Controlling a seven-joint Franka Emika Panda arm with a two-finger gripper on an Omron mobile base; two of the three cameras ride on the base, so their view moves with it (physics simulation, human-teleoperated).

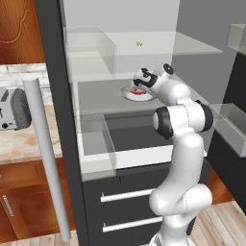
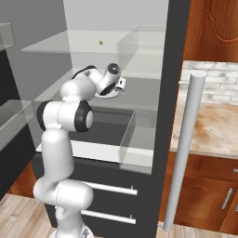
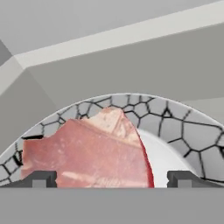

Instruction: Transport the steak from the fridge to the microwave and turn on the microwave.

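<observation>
Inside the fridge [image 1: 57,96], the tool [image 3: 111,179], jaws spread wide apart, hovers over the steak [image 3: 87,153] lying on a white plate [image 3: 188,135].

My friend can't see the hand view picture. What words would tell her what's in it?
A pinkish-red raw steak lies on a round white plate with a grey crackle-pattern rim, seen very close up. The robot hand is open, one dark fingertip on each side of the steak. Behind is the fridge's pale grey inside.
</observation>
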